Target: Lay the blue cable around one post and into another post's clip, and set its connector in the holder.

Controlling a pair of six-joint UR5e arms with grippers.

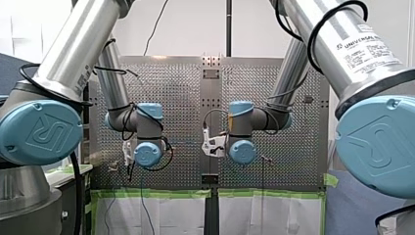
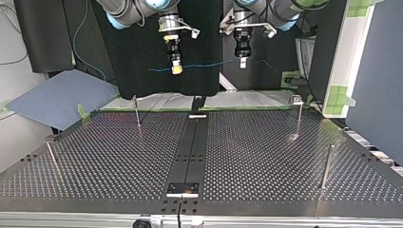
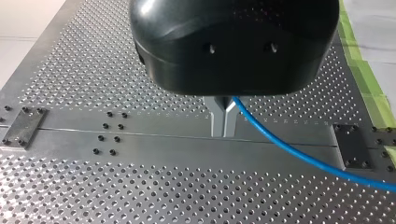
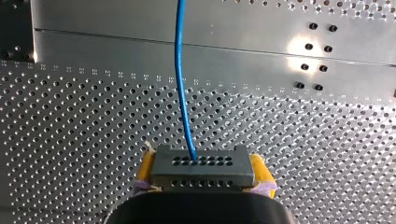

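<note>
My right hand (image 4: 203, 169) grips connector (image 4: 201, 161); my left hand (image 3: 223, 130) pinches cable (image 4: 179, 84) further along. Cable spans between them, above tabletop (image 3: 93, 186). Likely light, limp, slippery: hold near connector, keep taut.

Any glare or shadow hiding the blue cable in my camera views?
Right wrist view: one glare patch on the centre strip, off the blue cable and connector. Left wrist view: the black body of my left gripper hides much of the table; cable shows plainly. Top view: cable thin against dark backdrop.
</note>
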